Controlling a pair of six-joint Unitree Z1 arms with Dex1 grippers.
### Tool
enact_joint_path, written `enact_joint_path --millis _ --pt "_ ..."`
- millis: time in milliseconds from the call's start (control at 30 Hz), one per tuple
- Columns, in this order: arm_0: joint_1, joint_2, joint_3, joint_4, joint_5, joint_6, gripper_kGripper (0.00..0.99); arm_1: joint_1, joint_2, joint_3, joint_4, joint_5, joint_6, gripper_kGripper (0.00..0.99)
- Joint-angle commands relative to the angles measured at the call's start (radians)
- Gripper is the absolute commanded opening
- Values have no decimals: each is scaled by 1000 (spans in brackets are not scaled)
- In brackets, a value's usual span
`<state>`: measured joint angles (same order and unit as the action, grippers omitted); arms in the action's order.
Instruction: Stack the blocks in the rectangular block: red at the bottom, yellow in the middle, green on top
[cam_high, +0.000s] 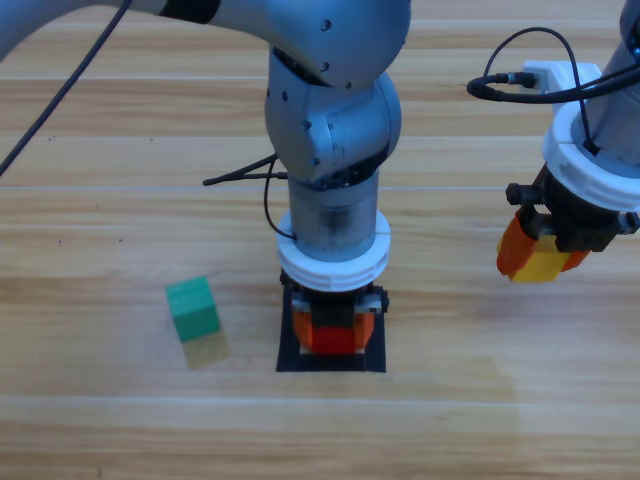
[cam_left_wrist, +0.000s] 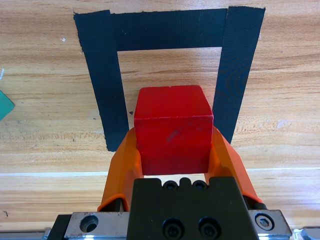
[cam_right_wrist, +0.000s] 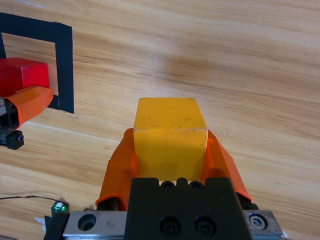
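Tape outline (cam_high: 331, 362): black rectangular block, wood inside, red cube within.
Left gripper (cam_left_wrist: 174, 150): clamps plain red cube (cam_left_wrist: 173, 129) inside outline.
Right gripper (cam_right_wrist: 170, 155): grips yellow cube (cam_right_wrist: 170, 137), off right.
Green cube (cam_high: 192, 307): teal, left of outline.

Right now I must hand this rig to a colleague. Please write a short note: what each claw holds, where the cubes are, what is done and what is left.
Left claw: shut on the red cube, inside the black tape rectangle, not released.
Right claw: shut on the yellow cube, held off to the right of the rectangle.
Green cube: free on the table, left of the rectangle.
Done: red and yellow picked up, red brought into the rectangle.
Left: release red, put yellow on red, then green on top.
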<state>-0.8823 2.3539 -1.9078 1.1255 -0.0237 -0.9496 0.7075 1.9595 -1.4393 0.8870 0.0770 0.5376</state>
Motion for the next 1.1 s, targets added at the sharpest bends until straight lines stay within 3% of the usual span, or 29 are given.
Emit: enact_joint_path --millis 33,533,567,633,667,767,1100 --pt "-21 41 41 -13 11 2 0 -11 35 17 9 -13 -4 261" --pt "-35 34 49 -24 1 14 26 -11 36 19 7 -14 -5 261" --pt "-37 34 47 -24 5 14 126 -11 36 19 7 -14 -5 261" --pt "-37 38 49 -24 10 15 825 -11 36 19 6 -16 -5 261" --pt "-37 38 47 -23 10 15 908 -11 36 19 6 -16 -5 261" --pt "-38 36 47 -21 10 17 988 -11 36 19 6 -19 -5 261" --pt "-41 28 26 -4 18 17 990 -11 33 19 6 -23 -1 261"
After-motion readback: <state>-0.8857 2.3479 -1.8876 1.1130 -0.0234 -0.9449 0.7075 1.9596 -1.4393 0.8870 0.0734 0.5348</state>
